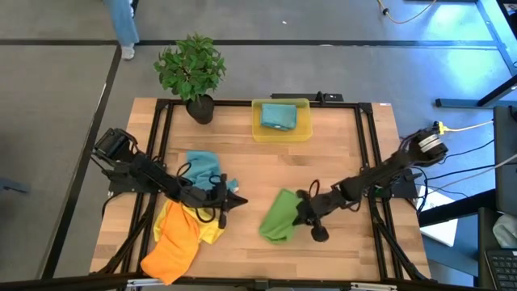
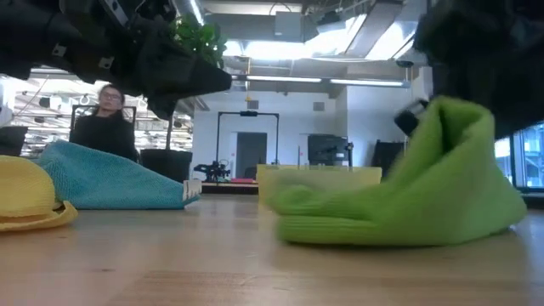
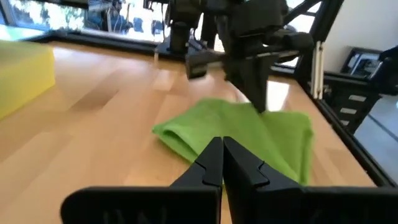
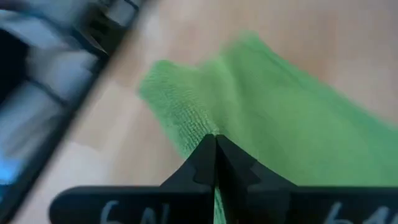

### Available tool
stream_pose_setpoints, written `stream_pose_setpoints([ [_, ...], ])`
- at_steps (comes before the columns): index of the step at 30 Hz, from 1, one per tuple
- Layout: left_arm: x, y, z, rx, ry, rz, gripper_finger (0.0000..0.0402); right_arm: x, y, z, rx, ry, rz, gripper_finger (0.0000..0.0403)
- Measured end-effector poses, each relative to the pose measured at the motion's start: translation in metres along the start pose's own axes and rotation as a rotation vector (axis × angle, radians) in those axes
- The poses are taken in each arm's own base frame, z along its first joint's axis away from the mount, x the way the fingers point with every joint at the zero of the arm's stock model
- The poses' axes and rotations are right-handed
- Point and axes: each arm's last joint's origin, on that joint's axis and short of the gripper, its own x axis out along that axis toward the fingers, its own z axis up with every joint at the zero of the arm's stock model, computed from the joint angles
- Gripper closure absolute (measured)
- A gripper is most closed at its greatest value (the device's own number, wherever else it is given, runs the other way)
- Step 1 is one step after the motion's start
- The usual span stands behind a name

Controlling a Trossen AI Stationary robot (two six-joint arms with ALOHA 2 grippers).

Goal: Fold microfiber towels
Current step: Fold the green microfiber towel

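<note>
A green microfiber towel (image 1: 279, 217) lies bunched on the wood table right of centre, with one part raised (image 2: 455, 115). My right gripper (image 1: 300, 206) is shut on that raised part. Just left of the towel, my left gripper (image 1: 242, 201) hovers shut and holds nothing; it points at the green towel (image 3: 236, 127). By my left arm lie a teal towel (image 1: 202, 166), a yellow towel (image 1: 208, 233) and an orange towel (image 1: 171, 246) in a loose heap. Another teal towel (image 1: 279, 117) sits in the yellow bin (image 1: 300, 129). My right gripper pinches a raised bit of the green towel's upper side (image 4: 202, 124) between its two shut fingers. The fingers slant down from the table's right. The held part stands lifted (image 2: 455, 115), while the towel's left part (image 2: 340, 225) rests slack on the table. How many layers are held does not show.
A potted plant (image 1: 192, 73) stands at the far left beside the yellow bin. Black frame rails (image 1: 367, 153) run along both sides of the table. Bare wood (image 1: 323, 170) lies between the bin and the green towel. A person (image 2: 106, 119) sits in the room beyond.
</note>
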Motion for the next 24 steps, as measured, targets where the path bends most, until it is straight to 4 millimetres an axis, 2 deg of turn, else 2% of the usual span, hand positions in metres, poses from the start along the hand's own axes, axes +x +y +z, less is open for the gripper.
stream_pose_setpoints([
  [3, 0.004, -0.002, 0.001, 0.012, 0.032, 0.012, 0.0401, -0.006, 0.0, -0.007, 0.05, 0.06, -0.12, 0.0393],
  [5, 0.008, -0.003, 0.003, 0.017, 0.04, 0.019, 0.0401, -0.007, 0.0, -0.006, 0.046, 0.035, -0.164, 0.0393],
  [14, 0.03, -0.005, -0.004, 0.035, 0.069, 0.041, 0.0398, -0.007, 0.0, -0.004, 0.042, 0.016, -0.158, 0.0393],
  [19, 0.053, -0.011, -0.006, 0.042, 0.113, -0.1, 0.0392, -0.007, 0.0, -0.004, 0.042, 0.016, -0.156, 0.0393],
  [24, 0.082, -0.031, 0.001, 0.128, 0.094, -0.241, 0.037, -0.007, 0.0, -0.004, 0.044, 0.016, -0.155, 0.0393],
])
